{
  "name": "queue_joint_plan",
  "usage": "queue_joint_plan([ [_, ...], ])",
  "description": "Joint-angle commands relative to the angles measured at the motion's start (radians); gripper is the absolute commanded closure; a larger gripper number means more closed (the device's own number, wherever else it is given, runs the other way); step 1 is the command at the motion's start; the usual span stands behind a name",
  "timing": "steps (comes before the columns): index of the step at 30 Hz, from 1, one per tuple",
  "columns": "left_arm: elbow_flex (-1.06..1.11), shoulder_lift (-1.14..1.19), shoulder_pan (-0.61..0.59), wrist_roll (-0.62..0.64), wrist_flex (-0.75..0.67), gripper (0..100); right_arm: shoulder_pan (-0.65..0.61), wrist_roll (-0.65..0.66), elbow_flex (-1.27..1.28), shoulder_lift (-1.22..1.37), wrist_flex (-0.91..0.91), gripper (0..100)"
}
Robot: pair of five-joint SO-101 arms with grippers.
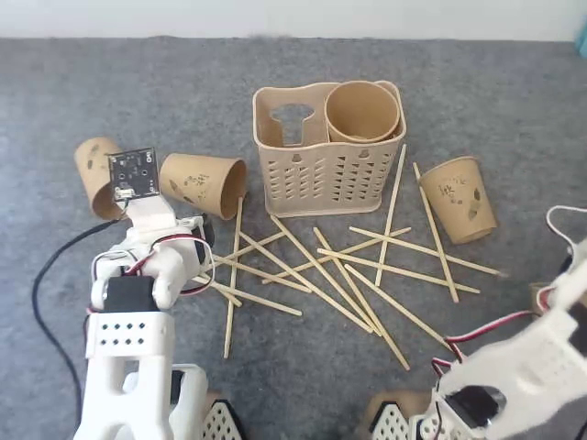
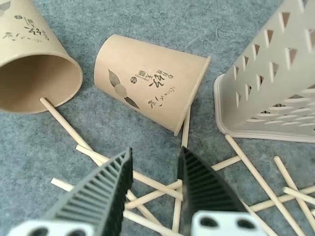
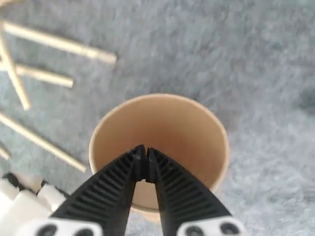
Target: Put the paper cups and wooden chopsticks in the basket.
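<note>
The beige slotted basket (image 1: pixel 323 174) stands at the back centre with one paper cup (image 1: pixel 362 110) upright inside it. Wooden chopsticks (image 1: pixel 348 275) lie scattered in front of it. Two cups lie on their sides at the left (image 1: pixel 204 183) (image 1: pixel 94 174), and another lies right of the basket (image 1: pixel 461 197). My left gripper (image 2: pixel 155 150) is open, hovering over chopsticks (image 2: pixel 147 196) just short of the nearer left cup (image 2: pixel 150 81). My right gripper (image 3: pixel 145 150) is shut, its tips over the mouth of an upright cup (image 3: pixel 162 128) at the right edge (image 1: pixel 537 295).
Grey carpet covers the whole surface. A black cable (image 1: pixel 46 275) loops at the left of the left arm. Red and white wires (image 1: pixel 486 325) run by the right arm. Chopsticks (image 3: pixel 54 44) lie beyond the upright cup.
</note>
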Motion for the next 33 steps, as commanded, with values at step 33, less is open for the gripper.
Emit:
queue_joint_plan([
  [33,-0.004,-0.025,0.009,-0.003,-0.029,86,0.317,0.384,0.348,-0.72,0.041,98.8],
])
